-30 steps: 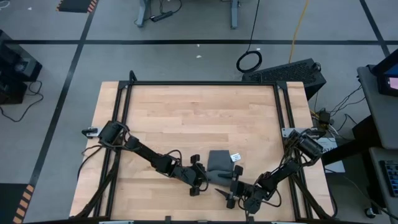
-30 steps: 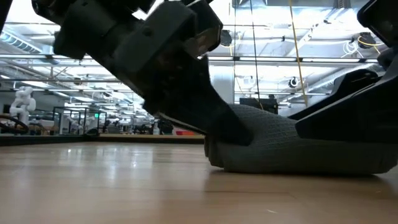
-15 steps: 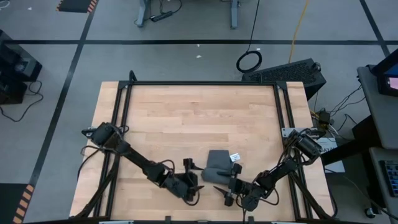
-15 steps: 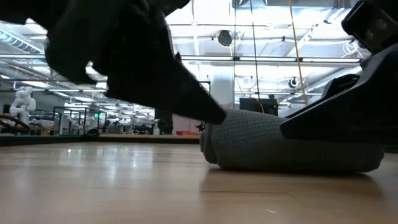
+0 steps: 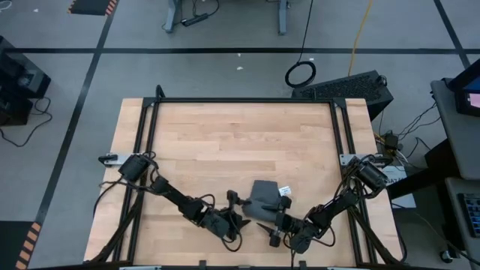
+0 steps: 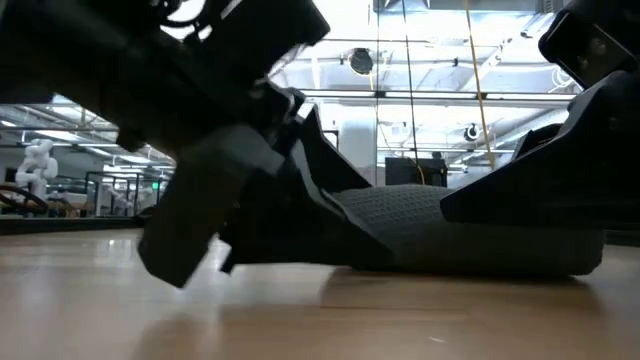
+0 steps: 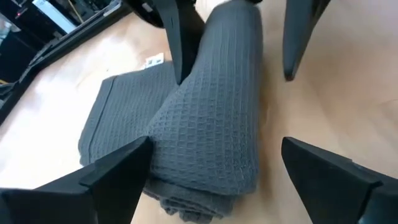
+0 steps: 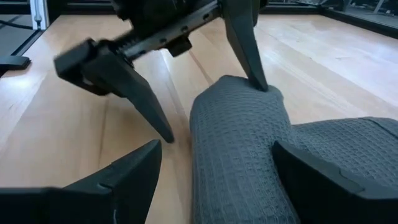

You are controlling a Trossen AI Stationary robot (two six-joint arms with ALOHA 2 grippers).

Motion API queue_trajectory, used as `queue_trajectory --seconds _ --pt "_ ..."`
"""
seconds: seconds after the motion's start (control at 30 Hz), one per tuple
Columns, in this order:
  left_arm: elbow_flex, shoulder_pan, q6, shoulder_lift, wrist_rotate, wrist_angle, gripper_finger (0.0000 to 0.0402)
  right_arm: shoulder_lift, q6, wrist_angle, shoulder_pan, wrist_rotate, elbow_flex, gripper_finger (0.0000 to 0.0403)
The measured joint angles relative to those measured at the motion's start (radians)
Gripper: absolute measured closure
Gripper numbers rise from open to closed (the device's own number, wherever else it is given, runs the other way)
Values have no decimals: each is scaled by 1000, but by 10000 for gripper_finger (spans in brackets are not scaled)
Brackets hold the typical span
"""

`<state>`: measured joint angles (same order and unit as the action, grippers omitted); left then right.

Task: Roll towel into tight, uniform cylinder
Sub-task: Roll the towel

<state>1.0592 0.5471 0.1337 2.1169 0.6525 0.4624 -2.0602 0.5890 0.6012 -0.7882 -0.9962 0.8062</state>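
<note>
My left tool (image 5: 235,208) is spread wide at the towel's (image 5: 262,200) rolled end, lower centre of the desk (image 5: 225,135); my right tool (image 5: 274,229) is spread too, straddling the other end.

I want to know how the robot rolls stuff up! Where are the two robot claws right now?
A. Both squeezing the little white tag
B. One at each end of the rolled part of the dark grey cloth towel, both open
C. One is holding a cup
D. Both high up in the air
B: the left gripper and right gripper stand open at opposite ends of the rolled part of the dark grey waffle-weave cloth towel, their fingers straddling it.
</note>
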Motion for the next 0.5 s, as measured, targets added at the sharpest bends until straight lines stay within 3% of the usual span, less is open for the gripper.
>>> queue_trajectory --seconds 0.27,0.37,0.5 --pt "1 -37 59 9 -9 4 38 0 2 -5 0 5 0 106" --pt "1 -68 54 9 -131 -3 57 0 0 -6 0 5 0 106" --pt "3 -106 0 6 -248 -27 120 2 -17 -9 -1 16 -1 106"
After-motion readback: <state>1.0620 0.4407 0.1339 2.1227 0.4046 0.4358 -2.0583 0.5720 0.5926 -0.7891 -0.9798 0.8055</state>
